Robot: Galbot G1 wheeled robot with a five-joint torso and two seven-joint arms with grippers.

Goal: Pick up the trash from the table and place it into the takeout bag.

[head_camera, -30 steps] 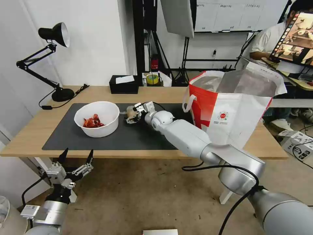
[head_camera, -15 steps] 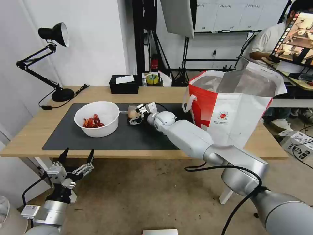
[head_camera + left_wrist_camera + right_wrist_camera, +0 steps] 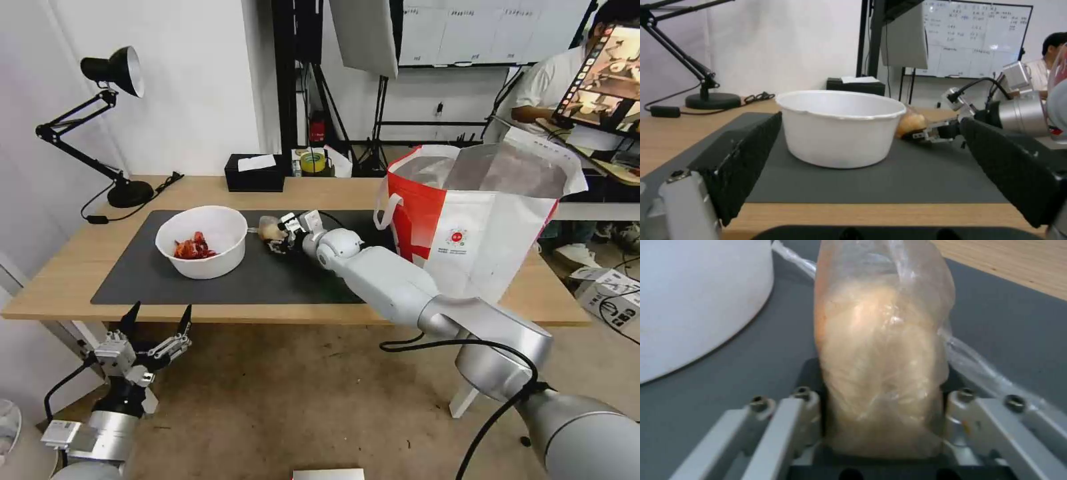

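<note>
No text can be read with certainty. The takeout bag carries a small round red logo on its white front panel, with a line of tiny characters beneath it, too small to make out. The whiteboard behind the table bears handwritten rows of marks, illegible. A screen at the far right displays small coloured icons and pictures, none of them readable. No numbers, brands or signs can be read elsewhere.
</note>
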